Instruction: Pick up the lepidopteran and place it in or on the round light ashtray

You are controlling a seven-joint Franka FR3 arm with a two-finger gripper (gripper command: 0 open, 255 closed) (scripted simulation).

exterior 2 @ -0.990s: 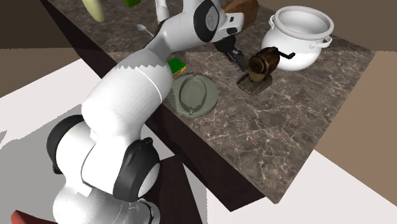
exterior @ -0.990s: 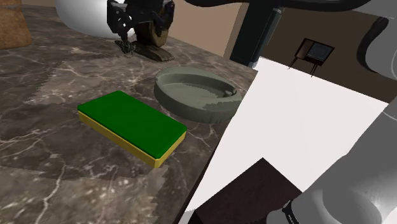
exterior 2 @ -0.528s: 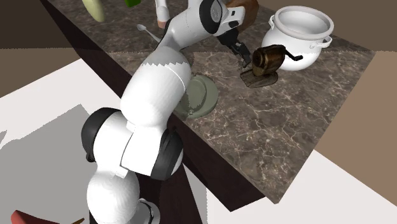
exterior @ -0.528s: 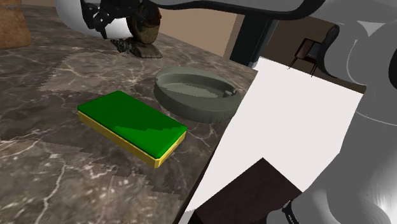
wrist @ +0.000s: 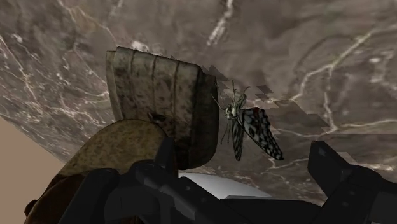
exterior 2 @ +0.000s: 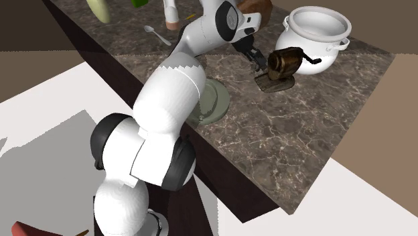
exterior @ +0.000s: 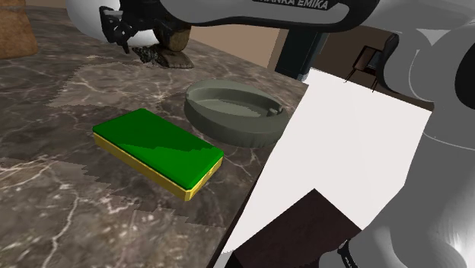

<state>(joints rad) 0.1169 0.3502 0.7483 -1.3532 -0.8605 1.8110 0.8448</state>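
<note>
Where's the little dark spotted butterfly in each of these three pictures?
Shoulder view: the dark spotted butterfly lies near the top edge, left of middle.
Second exterior view: the butterfly, upper right of middle.
Wrist view: the butterfly ahead of the open pincer.
Shared landmark: the brown barrel-shaped object right beside it.

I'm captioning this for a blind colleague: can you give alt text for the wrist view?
A black-and-white butterfly stands on a dark marbled counter, ahead of the open gripper and in line with the gap between its black fingers, which do not touch it. A brown ribbed object stands close beside the butterfly.
</note>
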